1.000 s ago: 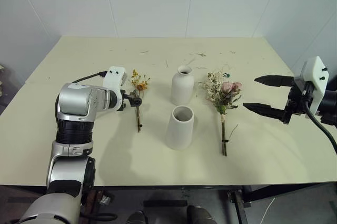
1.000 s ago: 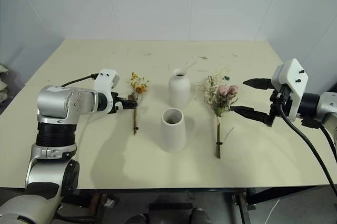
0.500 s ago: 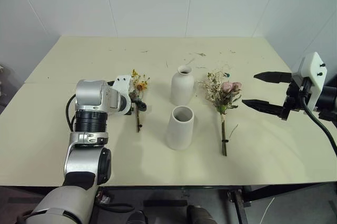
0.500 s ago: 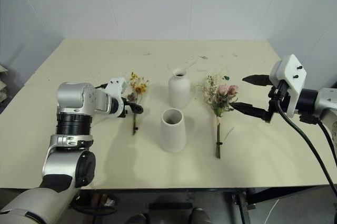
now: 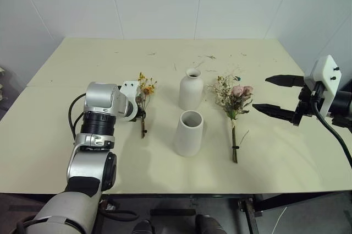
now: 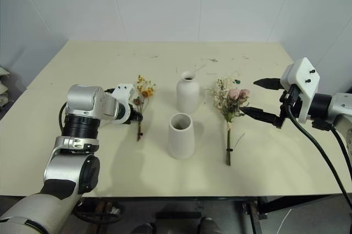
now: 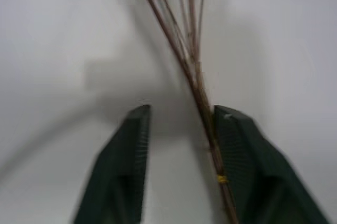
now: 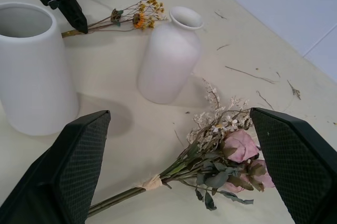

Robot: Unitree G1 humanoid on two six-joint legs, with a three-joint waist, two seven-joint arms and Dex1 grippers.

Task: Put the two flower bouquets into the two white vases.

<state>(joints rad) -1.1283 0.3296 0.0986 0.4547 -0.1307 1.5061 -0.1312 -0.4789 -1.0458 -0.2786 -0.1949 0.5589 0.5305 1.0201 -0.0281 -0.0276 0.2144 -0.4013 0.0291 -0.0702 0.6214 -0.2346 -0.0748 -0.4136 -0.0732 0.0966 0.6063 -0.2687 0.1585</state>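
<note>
The yellow sprig (image 5: 143,97) lies flat on the table (image 5: 286,157), its stems between the fingers of the left gripper (image 7: 179,145); one finger (image 7: 237,150) touches the stems, the other stands a little apart, so the jaws are partly closed around them, not yet pinching. The bottle vase (image 5: 191,89) and the wide vase (image 5: 188,133) stand just past the sprig. The rose bunch (image 8: 210,166) lies below the right gripper (image 5: 278,94), whose fingers are spread wide.

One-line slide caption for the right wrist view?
Open right gripper above the rose bunch, two white vases beyond.
</note>
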